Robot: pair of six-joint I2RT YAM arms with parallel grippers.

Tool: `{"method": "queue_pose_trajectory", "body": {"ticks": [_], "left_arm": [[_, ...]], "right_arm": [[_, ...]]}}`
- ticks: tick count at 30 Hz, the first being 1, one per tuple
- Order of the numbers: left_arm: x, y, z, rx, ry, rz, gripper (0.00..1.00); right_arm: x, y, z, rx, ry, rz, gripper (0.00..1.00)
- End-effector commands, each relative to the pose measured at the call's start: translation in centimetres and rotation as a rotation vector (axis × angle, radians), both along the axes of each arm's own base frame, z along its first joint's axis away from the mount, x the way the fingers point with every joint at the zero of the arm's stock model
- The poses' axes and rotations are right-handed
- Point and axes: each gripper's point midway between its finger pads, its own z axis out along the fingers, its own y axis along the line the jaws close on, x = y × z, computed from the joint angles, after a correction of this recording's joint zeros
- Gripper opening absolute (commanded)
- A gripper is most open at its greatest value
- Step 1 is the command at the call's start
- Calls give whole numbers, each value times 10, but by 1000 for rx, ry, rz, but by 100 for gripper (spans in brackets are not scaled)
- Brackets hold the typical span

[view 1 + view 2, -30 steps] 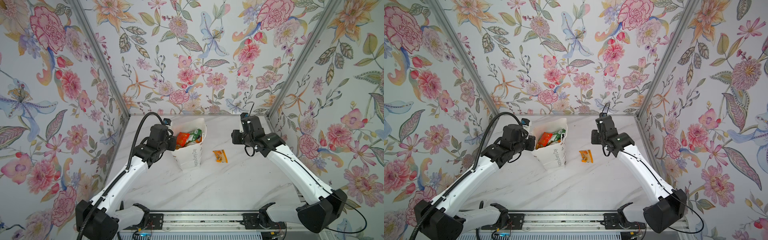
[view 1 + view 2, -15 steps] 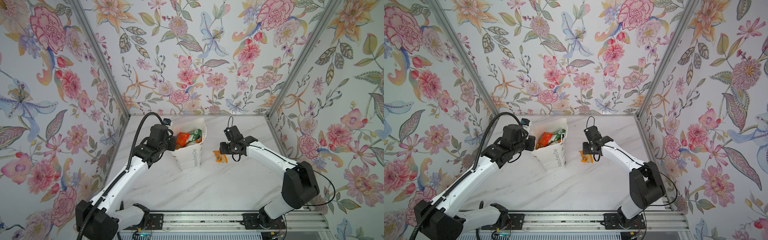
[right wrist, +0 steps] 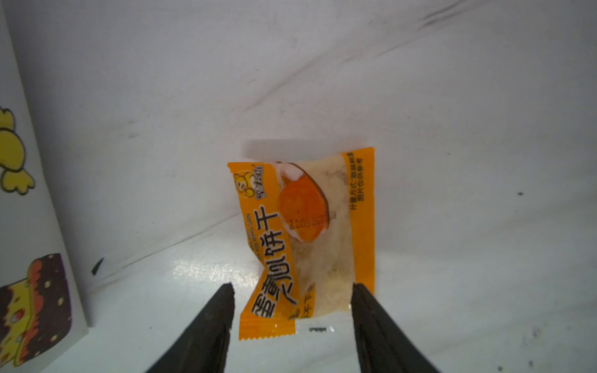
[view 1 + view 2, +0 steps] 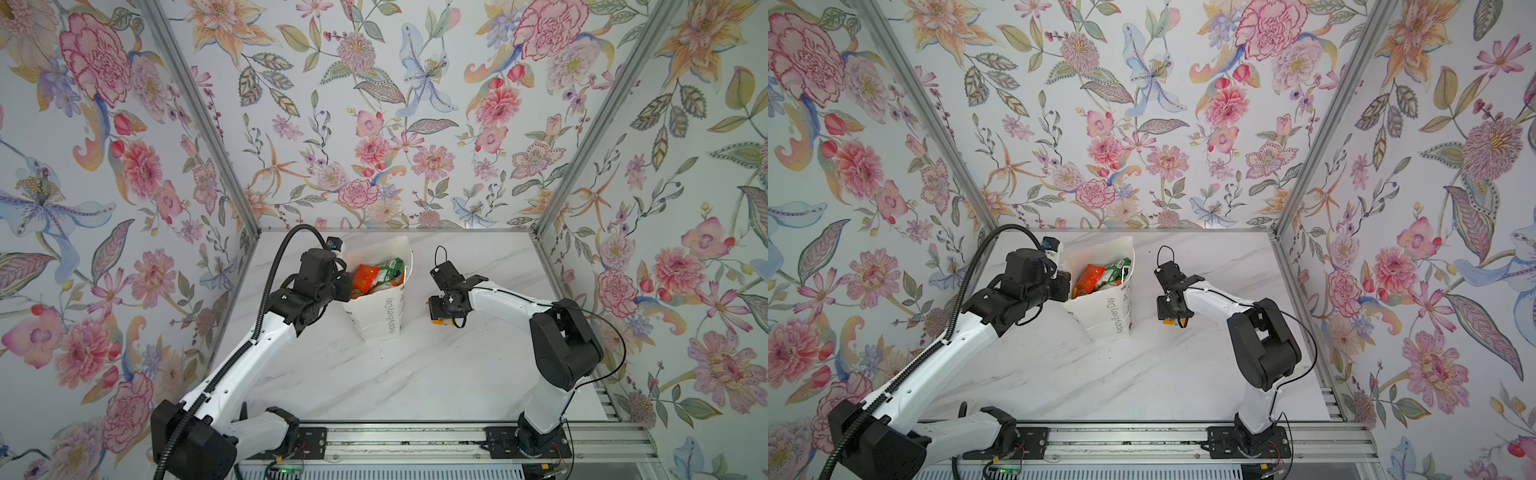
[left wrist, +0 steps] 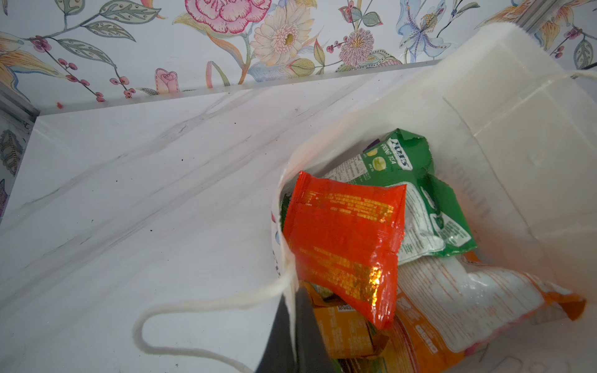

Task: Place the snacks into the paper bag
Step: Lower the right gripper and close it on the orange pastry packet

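**right jaws straddle last sachet, left pinches bag rim**

left gripper [image 5: 294,310] is clamped tight on the near rim of the paper bag [image 4: 384,307], beside a cord handle [image 5: 193,306]. the bag stands upright on the marble table [image 4: 374,374] with its mouth open. inside, the red-orange foil pack [image 5: 342,239] lies on top, with the green fox's bag [image 5: 403,161] behind it. right gripper [image 3: 292,287] is spread wide, fingers [image 3: 206,329] either side of the orange sachet [image 3: 310,232], gripping nothing. the sachet lies flat on the table, near the bag but apart from it, on its right in both top views.

Left claw [image 5: 294,306] clamped, right claw [image 3: 292,289] spread apart.
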Motion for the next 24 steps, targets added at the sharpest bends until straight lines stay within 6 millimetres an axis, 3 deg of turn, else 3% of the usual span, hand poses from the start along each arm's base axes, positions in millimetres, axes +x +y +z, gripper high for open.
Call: {"method": "queue_pose_trajectory", "body": {"ticks": [1,10,15,20,24], "left_arm": [[9,11,27,-8,-107,41,0],[11,13,28,-4,-110,52,0],[11,14,29,-3,-112,58,0],[11,16,28,5,-112,62,0],[12,14,27,2,-109,58,0]], "right_arm": [[3,2,-3,-46,-2,22,60],[2,8,-17,-74,35,43,53],[-1,11,-25,-84,57,57,31],[-8,7,-10,-69,33,55,12],[-14,3,9,-42,-5,51,7]]}}
